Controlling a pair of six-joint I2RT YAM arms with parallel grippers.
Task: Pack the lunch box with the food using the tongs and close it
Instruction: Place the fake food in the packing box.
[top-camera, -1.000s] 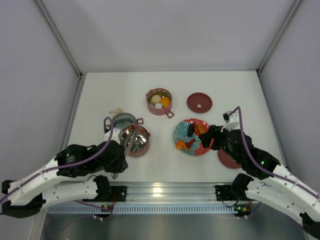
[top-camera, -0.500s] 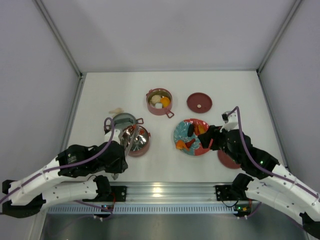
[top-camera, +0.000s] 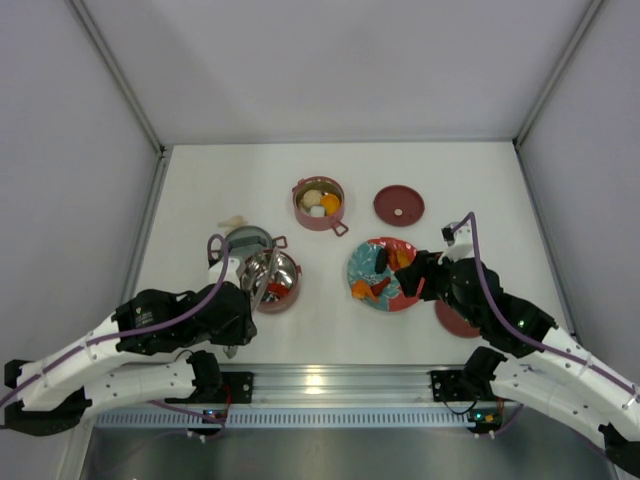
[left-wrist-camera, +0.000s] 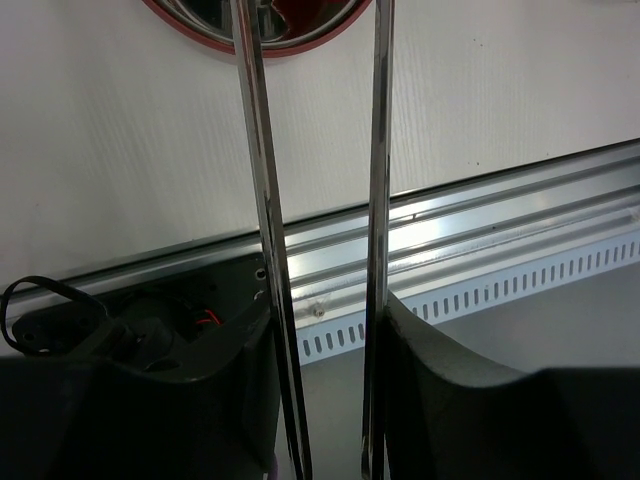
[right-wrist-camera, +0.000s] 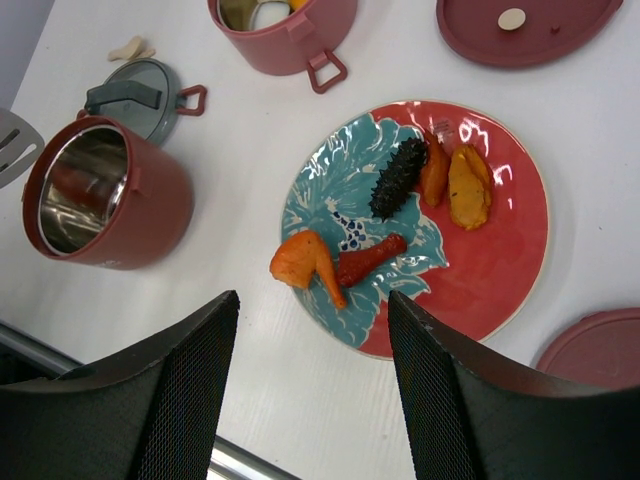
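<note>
Now we have our left hand (left-wrist-camera: 322, 325) clamped on the tongs (left-wrist-camera: 262, 200), a finger pressing each thin arm from outside, the two arms apart; their tips reach over the near pot (right-wrist-camera: 150, 215), where something red shows against the steel. Our right hand (right-wrist-camera: 310, 320) hangs over the red plate (right-wrist-camera: 500, 250), fingers spread wide, gripping nothing. On the plate lie a dark spiky piece (right-wrist-camera: 400, 178), a red sausage (right-wrist-camera: 368, 260) and orange bits (right-wrist-camera: 468, 185). The far pot (right-wrist-camera: 285, 45) holds a white lump (top-camera: 317, 211) and an orange ball (top-camera: 331, 203). One maroon lid (top-camera: 399, 205) lies on the surface (top-camera: 480, 180) beyond the plate
</note>
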